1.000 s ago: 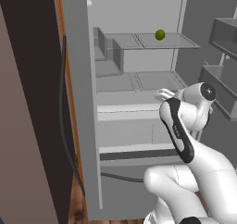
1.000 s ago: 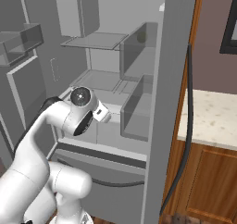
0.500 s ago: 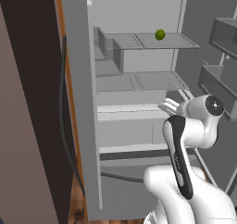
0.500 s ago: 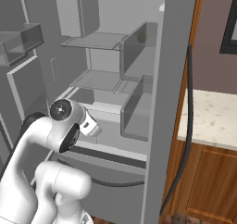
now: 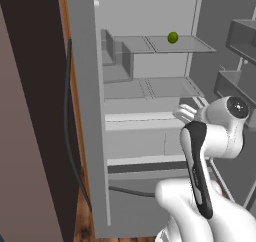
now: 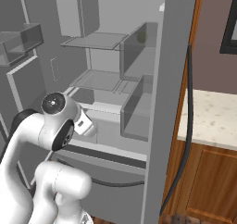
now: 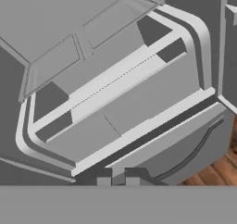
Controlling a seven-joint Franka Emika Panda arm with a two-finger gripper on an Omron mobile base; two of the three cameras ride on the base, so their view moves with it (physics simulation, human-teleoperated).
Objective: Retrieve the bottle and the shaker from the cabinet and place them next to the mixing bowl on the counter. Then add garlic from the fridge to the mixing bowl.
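Left base view: fridge (image 5: 150,111) stands open in front of me, pale grey inside, glass shelves stacked at the back. Top shelf (image 5: 175,45) carries one small round green item (image 5: 173,37), sitting toward the right end; can't tell what it is from here. Shelf below it (image 5: 150,88) looks bare. Door bins (image 5: 239,83) sit on the open door at the right edge; contents not readable.

My arm (image 5: 210,151) is folded in front of the lower fridge body, with my gripper (image 5: 186,112) pointing in at the white ledge under the second shelf.

Right base view: same fridge, seen from the other side. Tinted bins (image 6: 136,105) stand on the inside of the open right door, upper one over lower one; a faint green blob shows through the upper one. Beige counter (image 6: 213,119) with brown cupboards sits beyond the fridge door, to the right.

Hand view: looking at the lower drawers (image 7: 120,112) and the glass shelf above them. My fingertips (image 7: 103,180) stand nearly together at the bottom edge, narrow gap, nothing between them. Dark door seal (image 7: 194,151) curves past on the right, wood floor (image 7: 215,170) at the corner.

Garlic: can't pick it out.
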